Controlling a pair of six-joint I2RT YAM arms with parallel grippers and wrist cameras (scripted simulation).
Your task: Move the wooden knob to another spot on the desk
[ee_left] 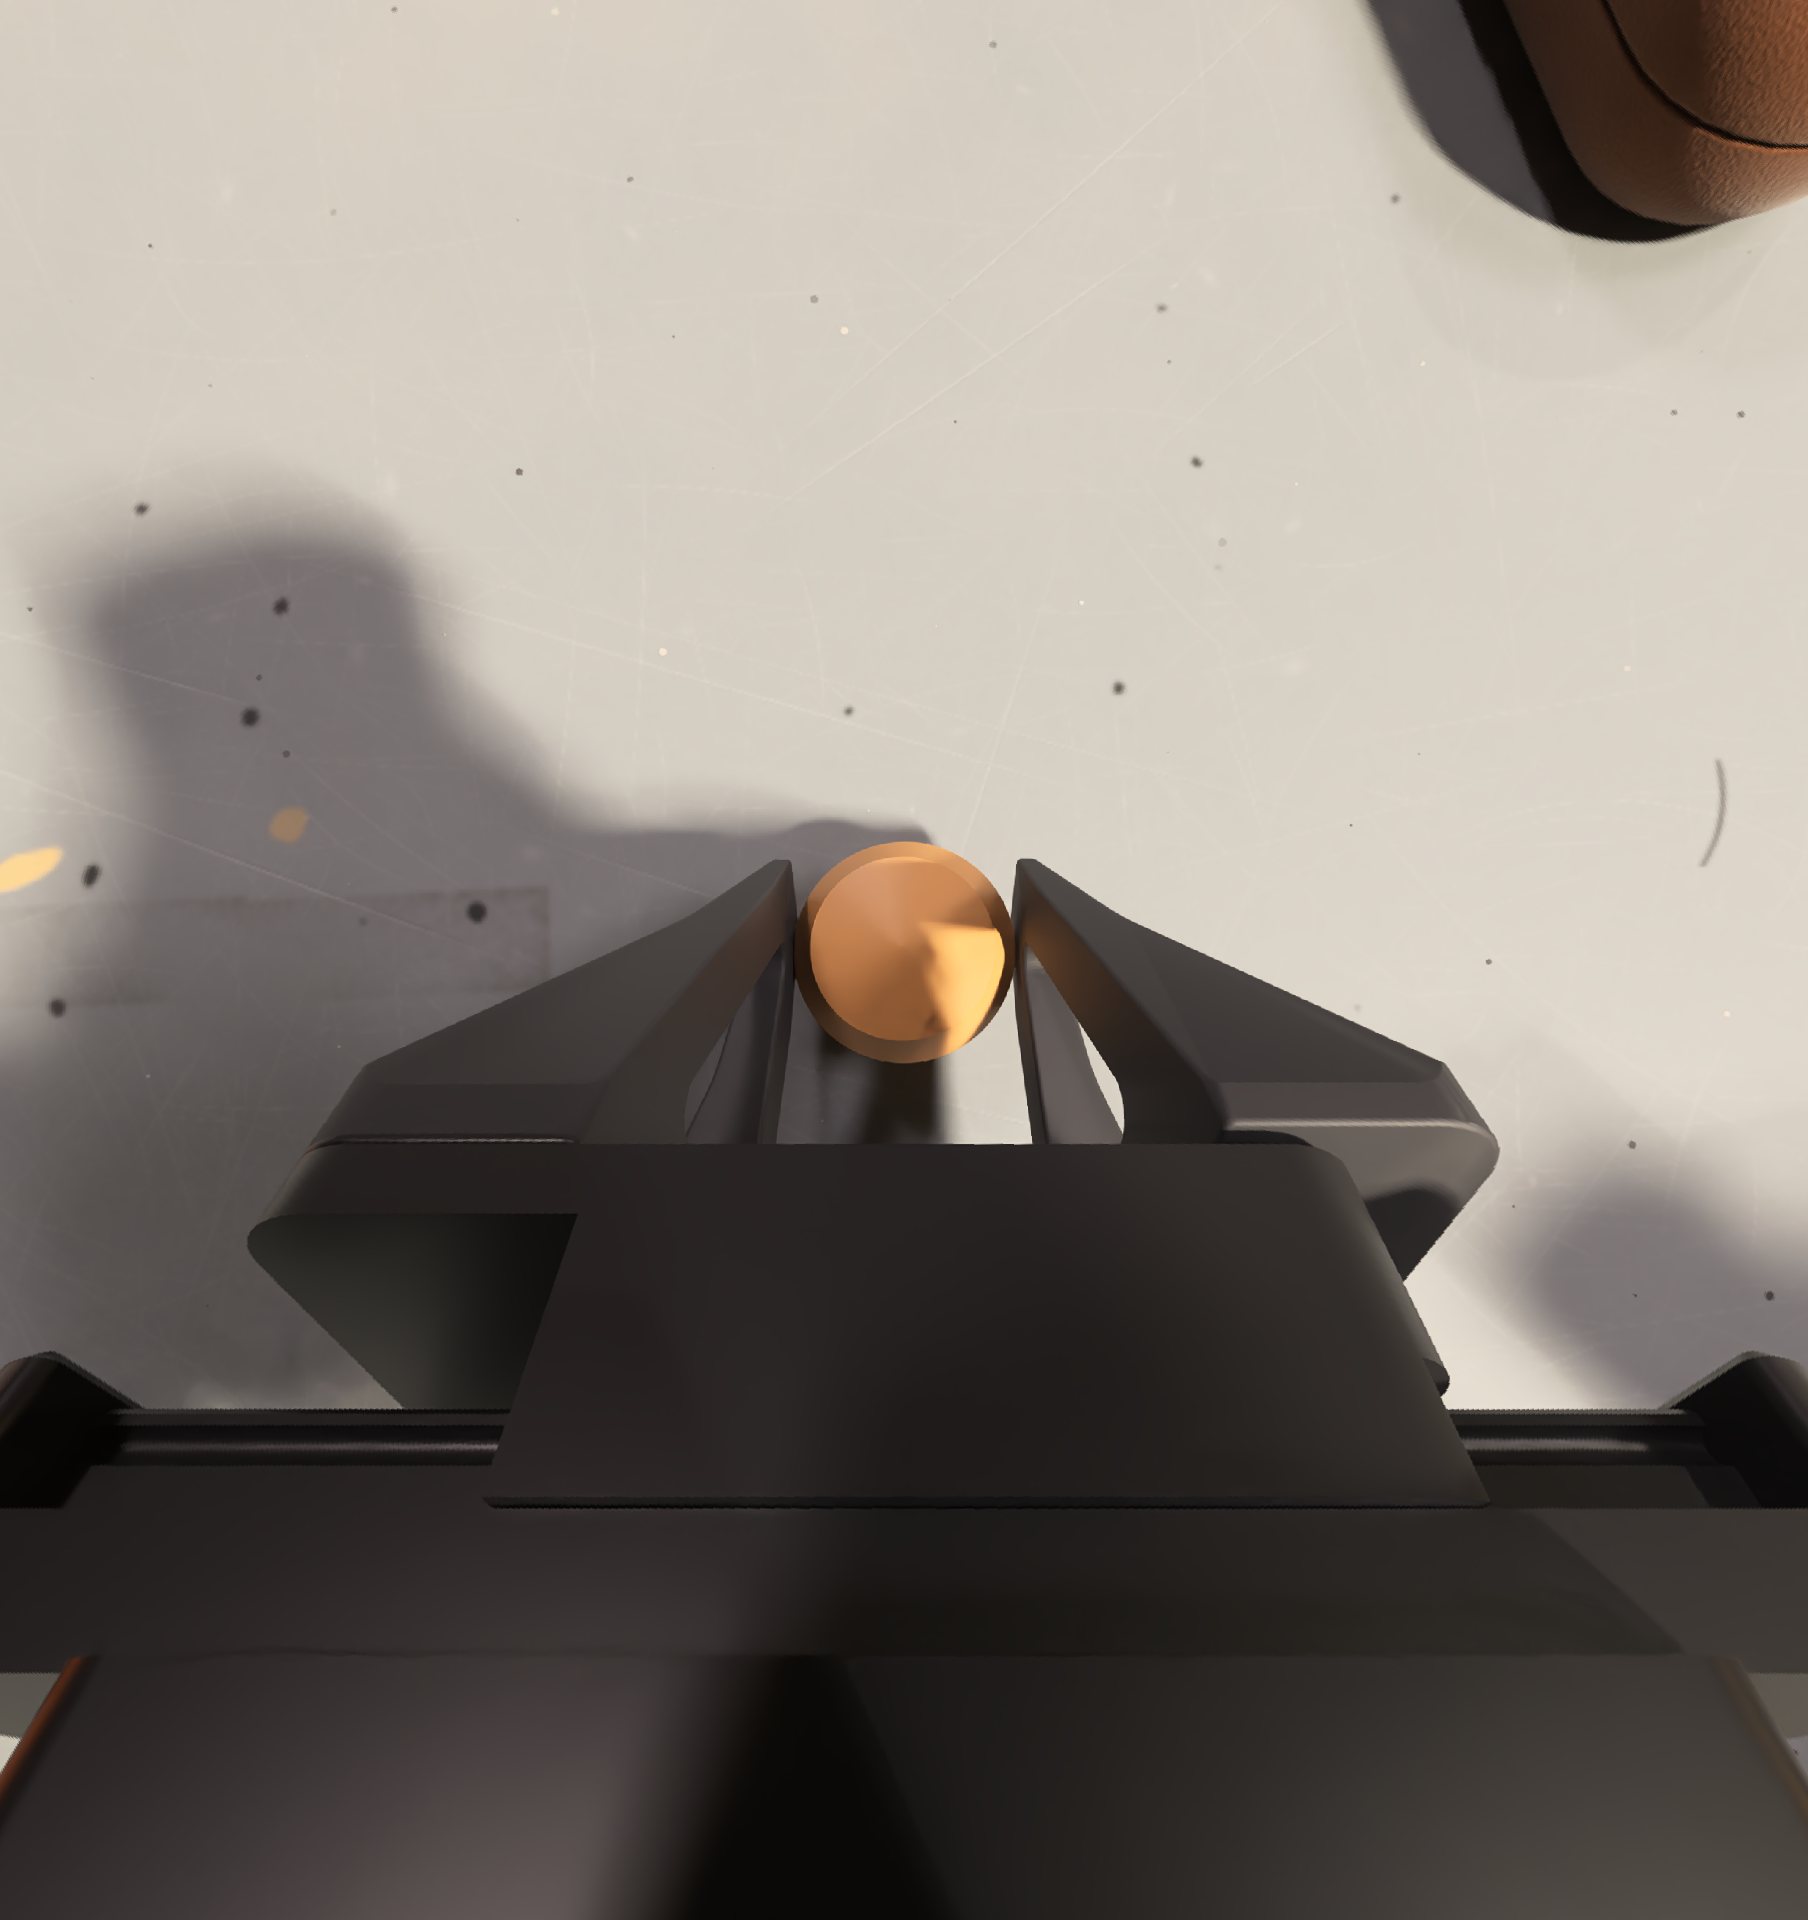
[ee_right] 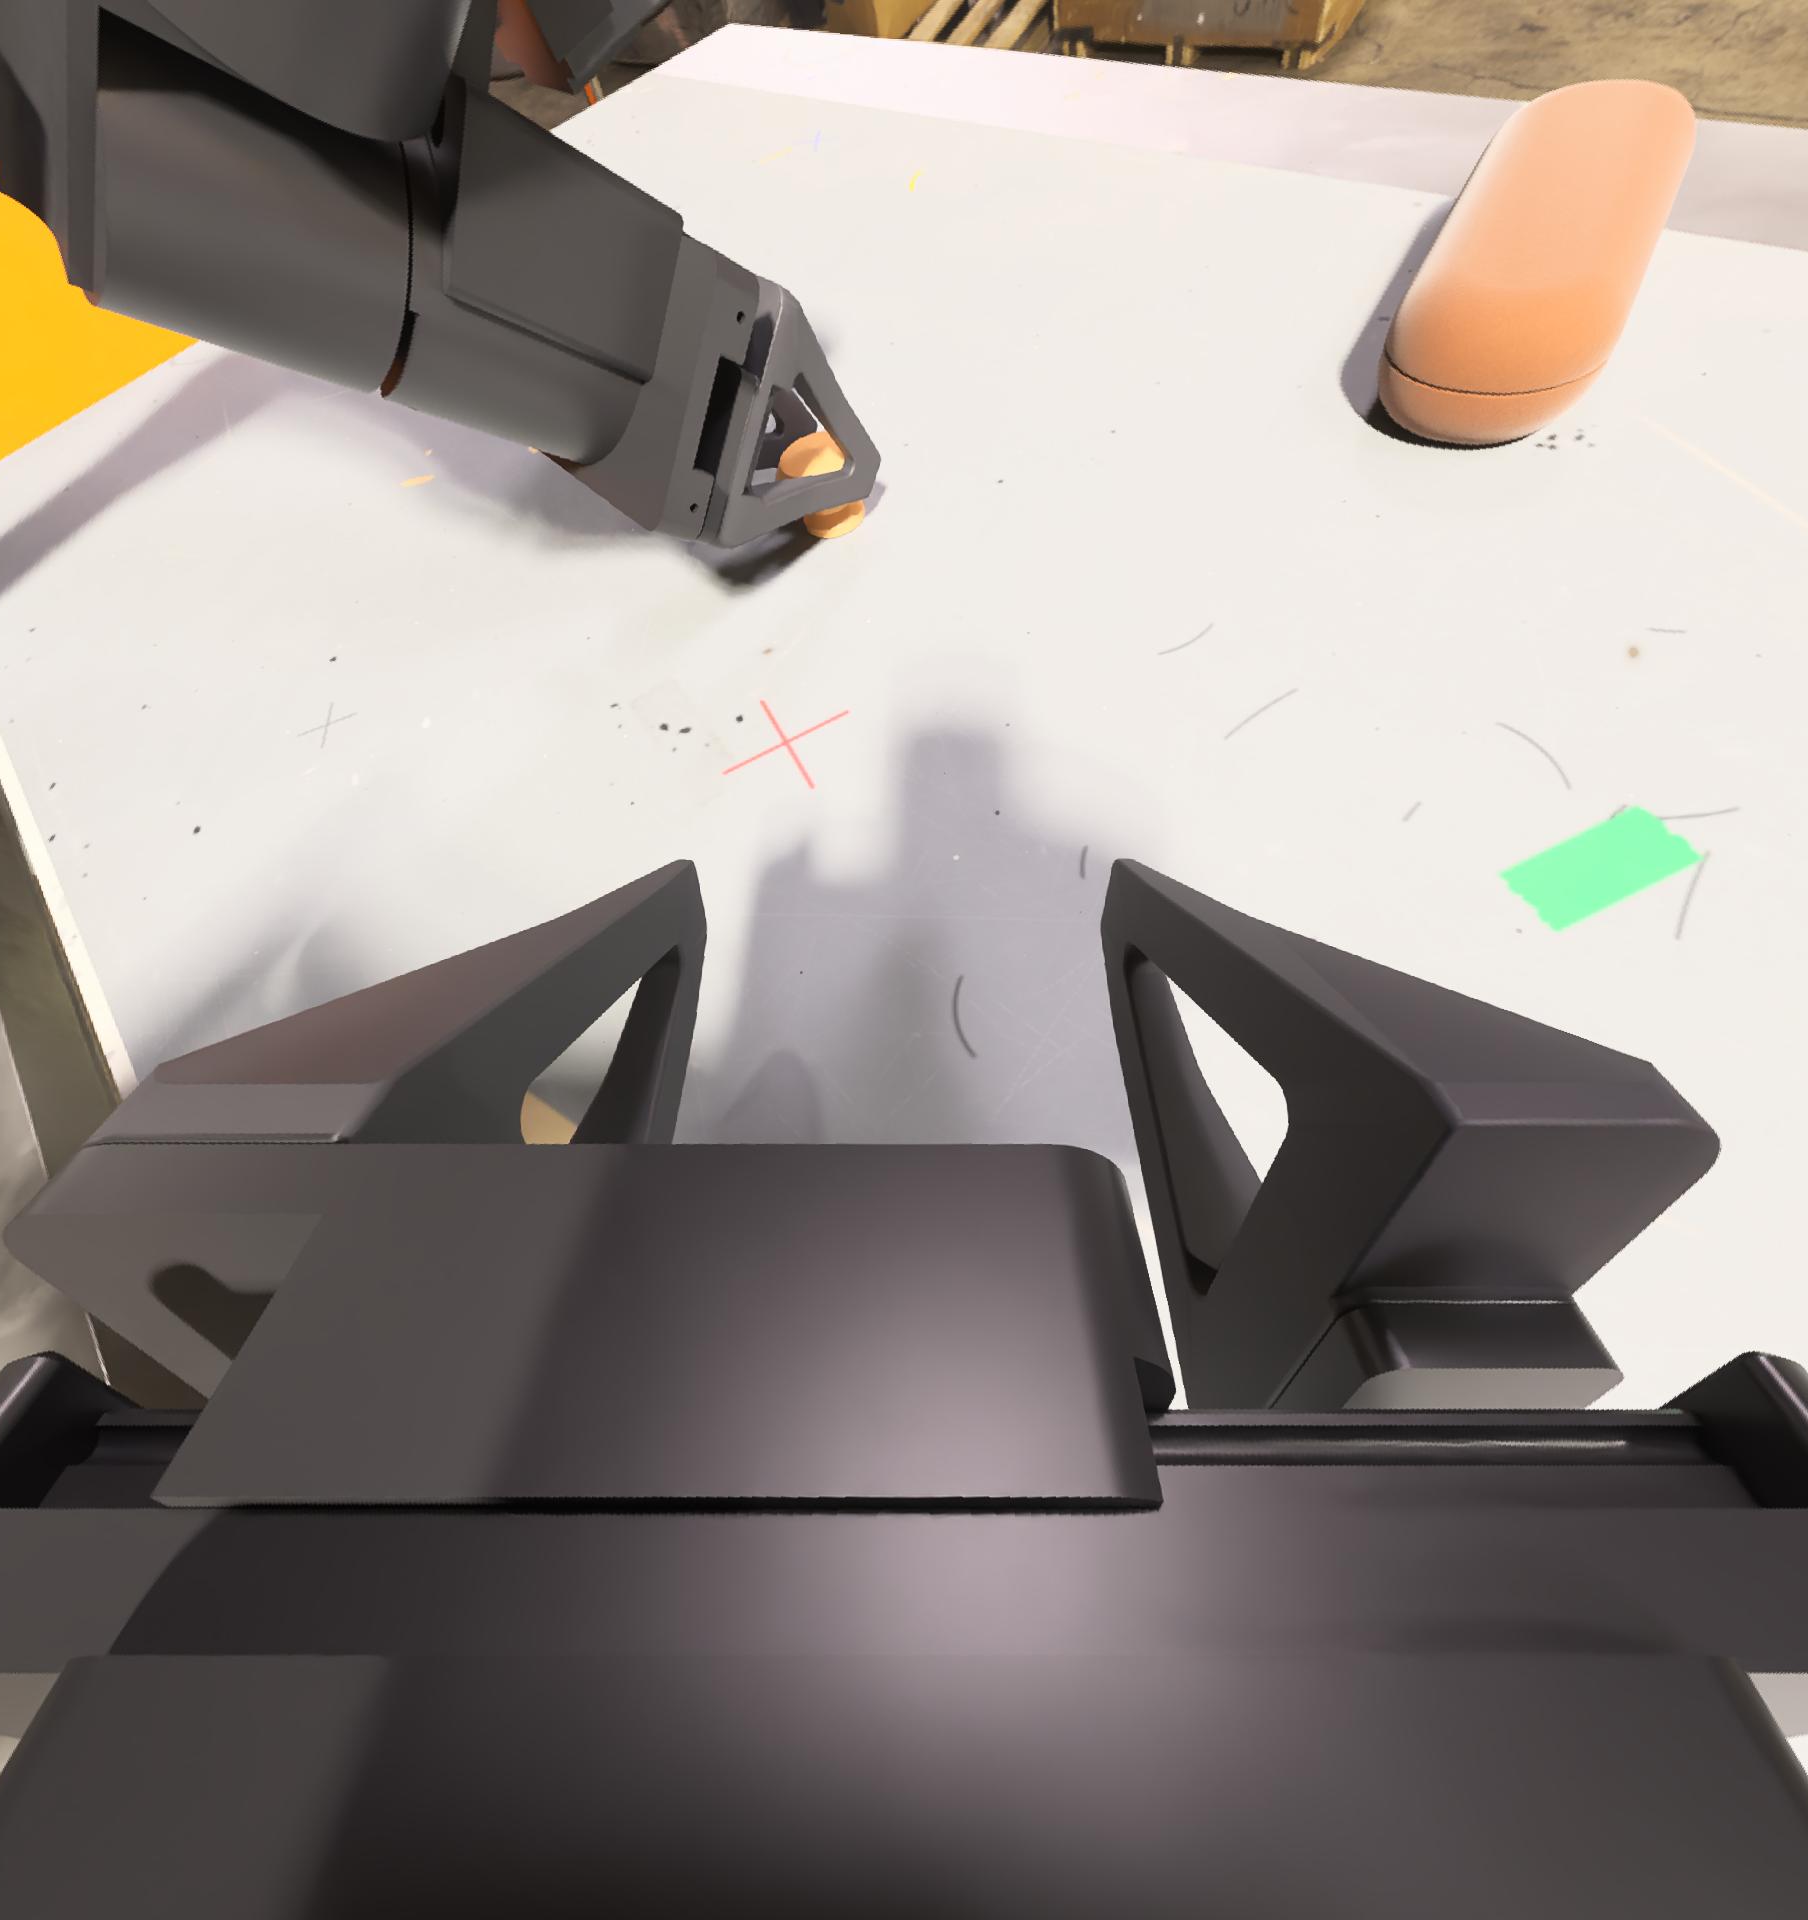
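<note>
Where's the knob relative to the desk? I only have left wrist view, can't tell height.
Observer: In the right wrist view, the left gripper holds the wooden knob upright, its base at or just above the desk; contact can't be confirmed.
Operator: What's the right arm doing?
Observer: The right gripper is open and empty, well apart from the knob, over bare desk.
Operator: Any marks I could aim for?
Observer: A red cross is drawn on the desk between the two grippers, and a green tape patch lies off to the right.
Operator: That brown thing at my top right?
Observer: It's an orange-brown case, closed, lying flat near the far edge.
</note>
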